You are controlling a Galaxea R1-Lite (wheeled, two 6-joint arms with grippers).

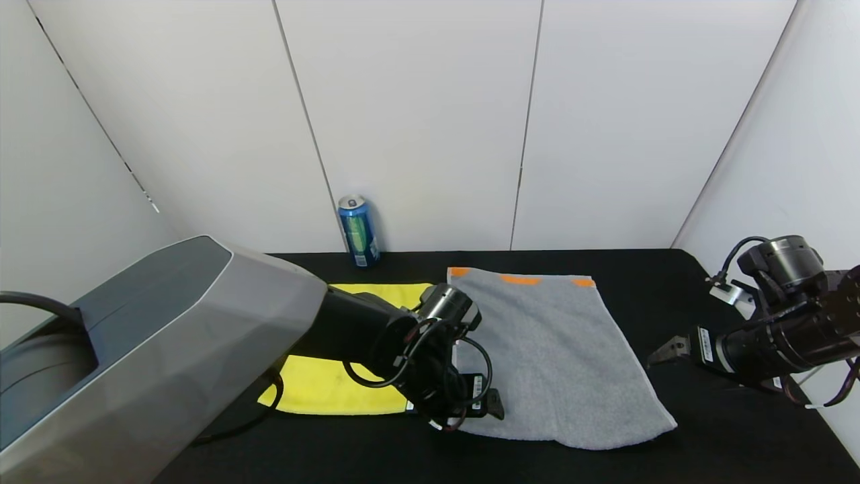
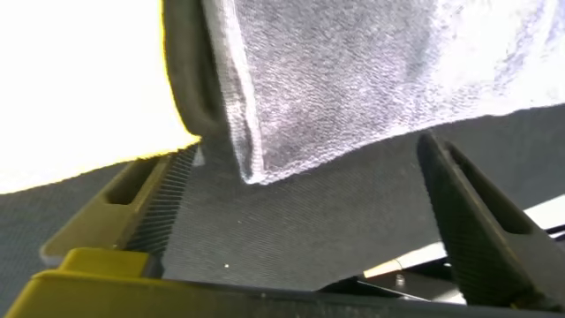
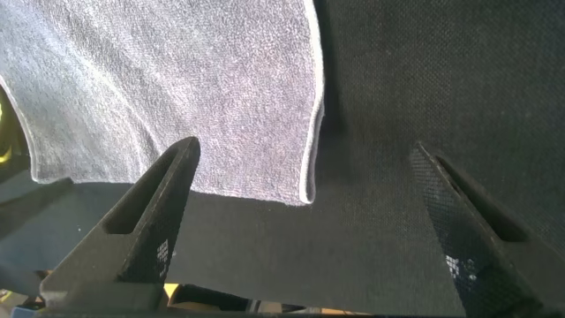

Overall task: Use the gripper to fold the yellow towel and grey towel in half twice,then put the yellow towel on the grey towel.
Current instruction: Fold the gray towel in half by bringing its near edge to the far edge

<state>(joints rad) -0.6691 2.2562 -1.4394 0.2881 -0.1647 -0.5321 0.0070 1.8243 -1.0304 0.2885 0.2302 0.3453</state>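
Fingers of the left gripper (image 1: 485, 403) are spread at the grey towel's (image 1: 557, 356) near corner, apparently for pinching it. The right gripper (image 1: 668, 349) is held open beside the towel, nothing gripped.

Big mid-grey terry towel (image 1: 561, 356) (orange patches along its far end) lies flat beside the bright yellow microfibre cloth (image 1: 336, 386) on the black table (image 1: 672, 282).

Left arm (image 1: 201, 336) hides the yellow towel's (image 1: 336, 390) middle. Left claw (image 1: 494, 403) fingertips mostly hidden behind its wrist. Can (image 1: 358, 230) label too small to read.
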